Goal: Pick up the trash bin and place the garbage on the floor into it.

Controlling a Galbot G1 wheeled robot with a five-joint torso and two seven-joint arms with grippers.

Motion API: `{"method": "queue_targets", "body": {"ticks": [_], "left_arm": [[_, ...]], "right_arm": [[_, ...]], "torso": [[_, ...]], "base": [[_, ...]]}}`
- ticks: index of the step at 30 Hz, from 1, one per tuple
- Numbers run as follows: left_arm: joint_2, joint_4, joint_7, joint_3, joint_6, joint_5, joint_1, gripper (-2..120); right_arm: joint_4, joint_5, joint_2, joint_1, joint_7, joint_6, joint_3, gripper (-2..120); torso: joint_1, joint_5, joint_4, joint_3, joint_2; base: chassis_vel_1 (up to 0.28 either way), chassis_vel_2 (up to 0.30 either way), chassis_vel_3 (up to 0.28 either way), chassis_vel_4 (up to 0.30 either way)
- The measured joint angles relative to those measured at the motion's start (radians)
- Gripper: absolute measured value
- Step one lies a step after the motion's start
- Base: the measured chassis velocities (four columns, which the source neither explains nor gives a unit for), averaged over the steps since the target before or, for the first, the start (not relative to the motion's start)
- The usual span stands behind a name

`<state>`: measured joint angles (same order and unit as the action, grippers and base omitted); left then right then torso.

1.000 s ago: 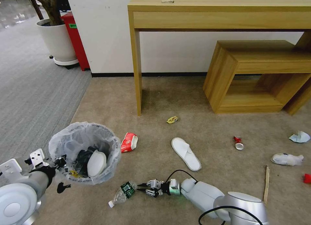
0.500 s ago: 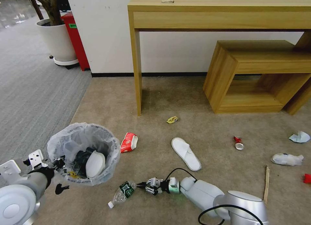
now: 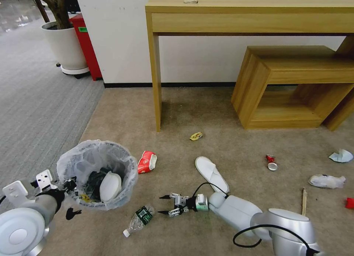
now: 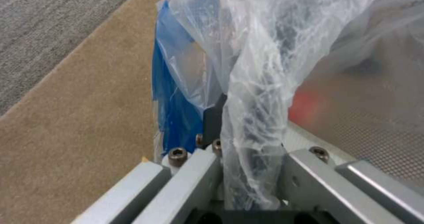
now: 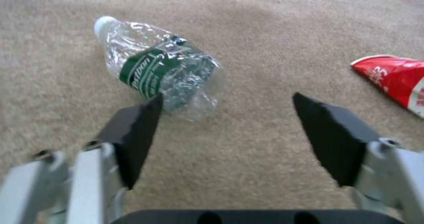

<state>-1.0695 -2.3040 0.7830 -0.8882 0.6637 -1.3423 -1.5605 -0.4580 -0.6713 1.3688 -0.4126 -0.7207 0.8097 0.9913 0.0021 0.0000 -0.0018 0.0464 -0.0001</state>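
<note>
Beige carpet (image 3: 177, 112) strewn with litter. Lower left, the left gripper (image 3: 70, 185) clamps the trash bin (image 3: 96, 174). The right gripper (image 3: 165, 204) has backed off the crushed bottle (image 3: 139, 219), jaws now wide; bottle ungrasped.

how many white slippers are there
1. One white slipper lies on the floor just beyond the right arm; the other slipper sits inside the trash bin. The bin's contents may hide more.

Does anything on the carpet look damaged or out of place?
Yes. A crushed bottle lies on its side on the floor just ahead of the open right gripper, and a single slipper lies nearby.
</note>
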Motion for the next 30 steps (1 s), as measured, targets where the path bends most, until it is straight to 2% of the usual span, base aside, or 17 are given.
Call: {"method": "queue_targets", "body": {"ticks": [6,10,30], "left_arm": [[-0.004,0.001,0.002,0.011,0.0,-0.001,0.015,0],[-0.004,-0.001,0.002,0.011,0.0,-0.002,0.016,0],[-0.005,-0.001,0.003,0.021,0.001,0.008,0.013,0]], "right_arm": [[0.05,0.033,0.029,0.052,0.007,0.0,0.023,99],[0.094,0.043,0.059,0.064,0.007,0.0,0.02,100],[0.1,0.063,0.098,0.073,0.048,-0.001,0.017,100]], "torso": [[0.0,0.0,0.0001,0.0,0.0],[0.0,0.0,0.0001,0.0,0.0],[0.0,-0.0001,0.0002,0.0,0.0]], "base": [[0.0,0.0,0.0,0.0],[0.0,0.0,0.0,0.0],[0.0,0.0,0.0,0.0]]}}
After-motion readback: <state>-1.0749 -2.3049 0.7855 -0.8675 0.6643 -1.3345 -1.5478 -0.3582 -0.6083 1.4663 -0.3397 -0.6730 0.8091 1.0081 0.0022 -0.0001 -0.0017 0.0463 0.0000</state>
